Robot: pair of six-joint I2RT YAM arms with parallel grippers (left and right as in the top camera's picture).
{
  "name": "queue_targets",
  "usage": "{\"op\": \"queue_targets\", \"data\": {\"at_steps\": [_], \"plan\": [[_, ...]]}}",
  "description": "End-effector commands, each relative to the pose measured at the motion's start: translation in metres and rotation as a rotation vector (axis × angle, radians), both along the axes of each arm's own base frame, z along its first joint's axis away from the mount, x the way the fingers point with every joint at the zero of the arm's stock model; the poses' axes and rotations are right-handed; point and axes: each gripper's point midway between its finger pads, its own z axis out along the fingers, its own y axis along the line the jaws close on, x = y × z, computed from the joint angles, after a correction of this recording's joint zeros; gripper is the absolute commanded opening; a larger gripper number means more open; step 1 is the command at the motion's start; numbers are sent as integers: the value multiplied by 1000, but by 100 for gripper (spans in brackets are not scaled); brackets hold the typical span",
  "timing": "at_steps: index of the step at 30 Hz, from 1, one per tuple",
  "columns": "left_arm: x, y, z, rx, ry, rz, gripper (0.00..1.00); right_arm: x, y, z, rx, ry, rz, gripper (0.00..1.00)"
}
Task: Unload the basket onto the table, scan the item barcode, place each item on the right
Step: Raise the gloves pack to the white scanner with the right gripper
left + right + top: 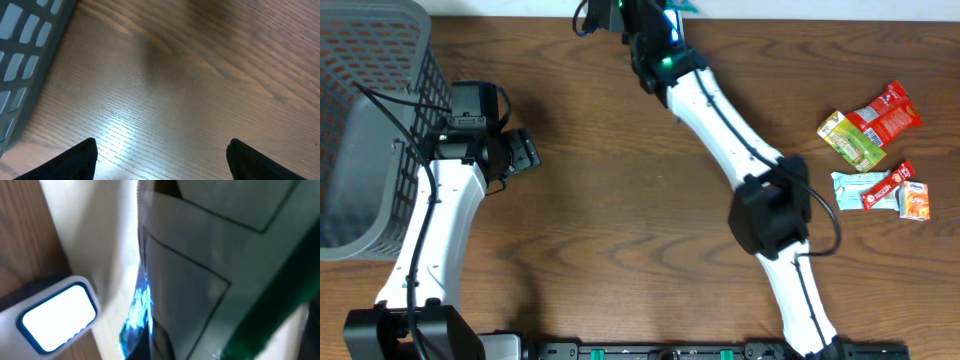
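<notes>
In the right wrist view a grey and green packet (141, 300), the item, shows its broad face at my right gripper (150, 342), which is shut on it. To its left lies a scanner with a bright white window (57, 314). No barcode shows. Overhead, my right gripper (620, 14) reaches to the table's far edge, where a teal scrap of the packet (681, 5) shows. My left gripper (525, 152) hovers beside the basket, open with nothing in it; in the left wrist view its fingertips (80, 159) stand wide apart over bare wood, the left gripper (160, 147) holding nothing.
A grey mesh basket (370, 100) stands at the left edge, its wall (22, 45) close to my left gripper. Several snack packets (868, 128) lie at the right, some lower (882, 190). A grey and green surface (225, 270) fills the right wrist view.
</notes>
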Motion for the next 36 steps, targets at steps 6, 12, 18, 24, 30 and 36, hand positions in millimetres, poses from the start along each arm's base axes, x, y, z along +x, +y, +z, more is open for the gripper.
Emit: {"op": "queue_targets", "data": {"at_steps": [6, 12, 18, 24, 30, 36], "plan": [[1, 2, 2, 9, -4, 4, 84, 12, -10, -24, -145, -5, -18, 1], [1, 2, 2, 9, -4, 4, 84, 15, -10, -22, -147, -12, 9, 1], [1, 2, 2, 9, -4, 4, 84, 17, -9, -39, -176, 10, 25, 1], [1, 2, 2, 9, -4, 4, 84, 22, -6, -92, -210, 66, 34, 1], [1, 2, 2, 9, -4, 4, 84, 19, 2, -113, -225, 92, 49, 1], [1, 2, 2, 9, -4, 4, 84, 10, 12, -119, -217, 117, 59, 1]]}}
